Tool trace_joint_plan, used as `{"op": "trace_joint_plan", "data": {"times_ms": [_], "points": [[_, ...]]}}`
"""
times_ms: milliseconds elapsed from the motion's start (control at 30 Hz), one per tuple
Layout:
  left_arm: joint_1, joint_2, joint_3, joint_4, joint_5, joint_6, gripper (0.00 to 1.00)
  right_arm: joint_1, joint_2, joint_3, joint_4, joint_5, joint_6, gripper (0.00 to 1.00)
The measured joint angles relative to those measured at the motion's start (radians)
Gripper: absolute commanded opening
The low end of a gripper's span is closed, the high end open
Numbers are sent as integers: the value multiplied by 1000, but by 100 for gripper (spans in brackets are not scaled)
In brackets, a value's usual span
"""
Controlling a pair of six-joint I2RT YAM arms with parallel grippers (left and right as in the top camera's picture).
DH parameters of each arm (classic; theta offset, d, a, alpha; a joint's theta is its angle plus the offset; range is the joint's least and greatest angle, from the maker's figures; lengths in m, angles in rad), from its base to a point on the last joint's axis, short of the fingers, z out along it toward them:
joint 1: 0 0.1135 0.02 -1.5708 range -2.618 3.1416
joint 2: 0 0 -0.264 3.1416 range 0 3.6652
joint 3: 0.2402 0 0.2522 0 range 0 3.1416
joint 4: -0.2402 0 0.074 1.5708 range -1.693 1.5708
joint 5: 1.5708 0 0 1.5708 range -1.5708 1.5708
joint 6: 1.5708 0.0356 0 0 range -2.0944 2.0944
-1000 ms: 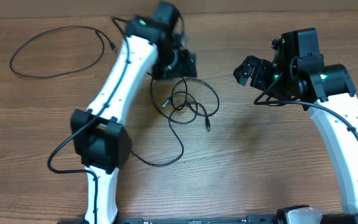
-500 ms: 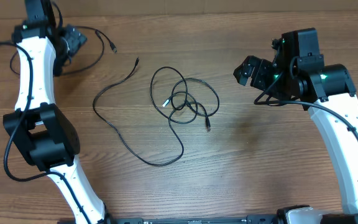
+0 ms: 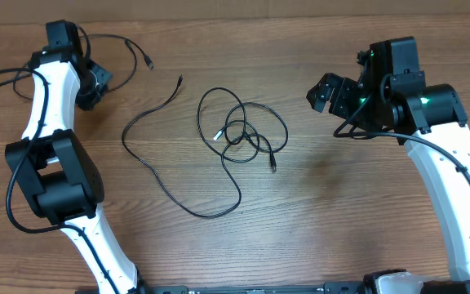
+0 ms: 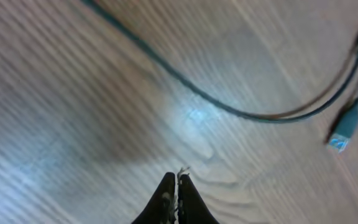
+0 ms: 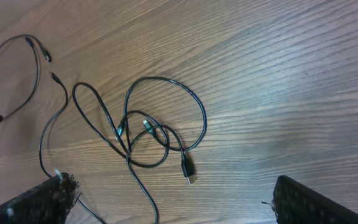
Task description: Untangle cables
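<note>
The cables lie on the wooden table. A knotted bundle (image 3: 243, 135) sits at the centre, also seen in the right wrist view (image 5: 148, 134). A long loose strand (image 3: 149, 159) curves left of the bundle. A separate cable (image 3: 133, 47) lies at the far left by my left gripper (image 3: 98, 82). The left wrist view has that cable (image 4: 229, 109) and its plug (image 4: 340, 140) ahead of the left gripper (image 4: 177, 180), whose fingers are shut with nothing between them. My right gripper (image 3: 325, 94) hangs open to the right of the bundle, and its wide-apart fingers (image 5: 316, 202) frame part of the cables.
The left arm's elbow (image 3: 51, 175) rests on the left side of the table. The right arm (image 3: 455, 171) stands along the right side. The table's back edge (image 3: 259, 16) runs along the top of the overhead view.
My left arm swung from the knotted bundle to the far left, uncovering the long strand. The far-left cable stayed where it was. The left jaws closed. The right arm stayed still.
</note>
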Motion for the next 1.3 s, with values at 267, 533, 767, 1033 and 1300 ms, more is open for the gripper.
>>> {"op": "trace_joint_plan", "data": {"times_ms": [267, 533, 767, 1033, 1300], "points": [[0, 1, -60, 266, -2, 70, 4, 0, 0, 0, 0, 0, 0, 100], [11, 97, -69, 297, 40, 65, 4, 0, 0, 0, -1, 0, 0, 100], [74, 122, -71, 280, -19, 65, 4, 0, 0, 0, 0, 0, 0, 100], [85, 148, -65, 298, -31, 39, 4, 0, 0, 0, 0, 0, 0, 100], [88, 225, -9, 438, -11, 39, 4, 0, 0, 0, 0, 0, 0, 100]]}}
